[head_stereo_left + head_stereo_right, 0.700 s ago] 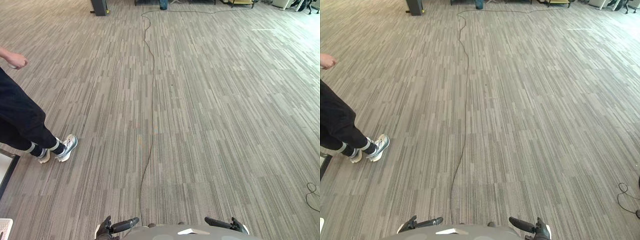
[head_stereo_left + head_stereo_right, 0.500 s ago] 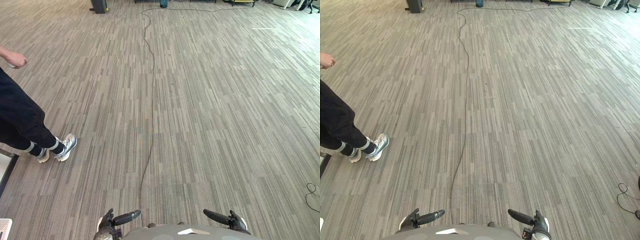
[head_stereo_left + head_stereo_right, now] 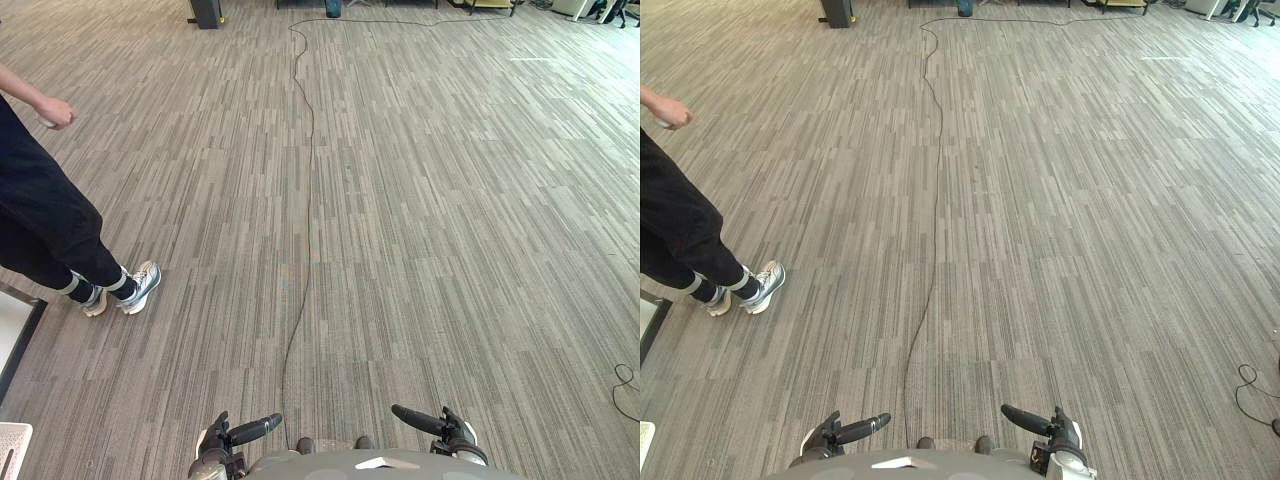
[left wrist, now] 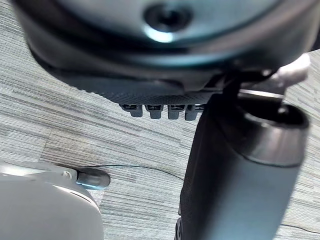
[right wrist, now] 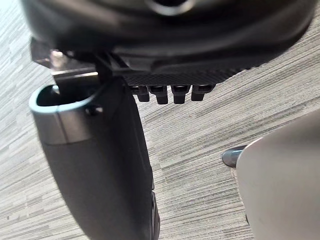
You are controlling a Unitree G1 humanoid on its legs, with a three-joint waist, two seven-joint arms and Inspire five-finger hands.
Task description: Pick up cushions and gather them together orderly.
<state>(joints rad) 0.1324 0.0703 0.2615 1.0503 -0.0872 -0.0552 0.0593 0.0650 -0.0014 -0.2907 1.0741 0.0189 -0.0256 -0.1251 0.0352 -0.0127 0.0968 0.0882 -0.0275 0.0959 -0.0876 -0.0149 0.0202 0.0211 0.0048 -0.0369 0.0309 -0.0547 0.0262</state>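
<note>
Seemingly the searching step — left hand (image 3: 236, 434) and right hand (image 3: 432, 424) hang low above the carpet floor (image 3: 420, 220), fingers straight, neither holding a cushion; next calls for turning to find one.

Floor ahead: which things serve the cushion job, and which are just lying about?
For the job: left hand, fingers open; right hand, fingers open.
Just about: person on the left; black stand at the far edge; white bin near the robot's left.

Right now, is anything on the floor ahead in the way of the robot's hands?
No: only a person in black trousers and grey trainers stands on the grey striped carpet, ahead and well to the left of the left hand.
</note>
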